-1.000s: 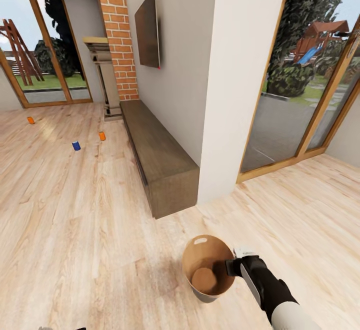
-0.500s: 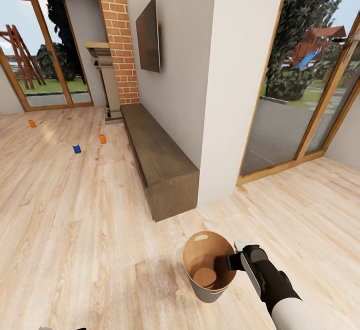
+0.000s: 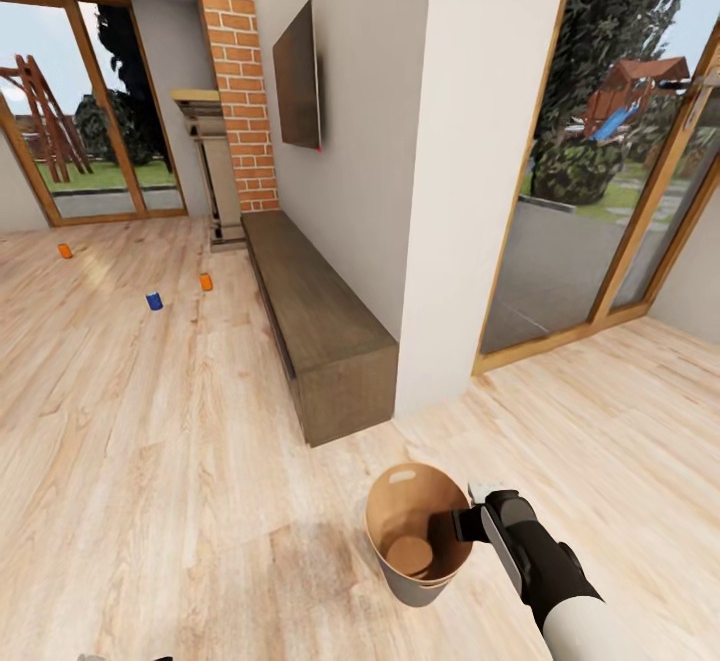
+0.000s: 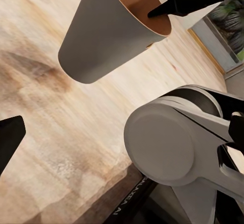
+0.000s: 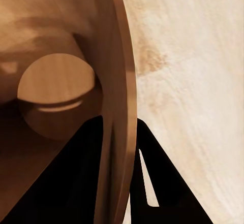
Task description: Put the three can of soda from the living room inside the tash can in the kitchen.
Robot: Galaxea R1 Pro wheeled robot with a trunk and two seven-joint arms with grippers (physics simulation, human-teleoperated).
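- Plainly, in the head view the right gripper (image 3: 470, 523) pinches the rim of the tash can (image 3: 415, 581), one finger inside and one outside, carrying it clear of the plank floor (image 3: 150, 461); the can looks empty.
- Well ahead of those jaws and off to their left, the three cans of soda stand apart on the floor: an orange can (image 3: 65, 251) farthest, a blue can (image 3: 154, 301) and a second orange can (image 3: 205, 282) just beside the low cabinet (image 3: 320, 331).
- By my judgement the step in hand is bringing the bin to the cans; next comes a drive forward and left, keeping the cabinet's corner and the white pillar (image 3: 470, 191) off the right side. Floor to the left lies open.
- From the left wrist view, the tash can (image 4: 101, 36) hangs above the floor with the right gripper's dark finger (image 4: 178, 3) over its rim; whether the left jaws are spread or pressed together I cannot tell.
- From the right wrist view, two black fingers (image 5: 76, 183) straddle the bin's wall (image 5: 119, 82), clamped on it, bare floor (image 5: 193, 82) beyond.
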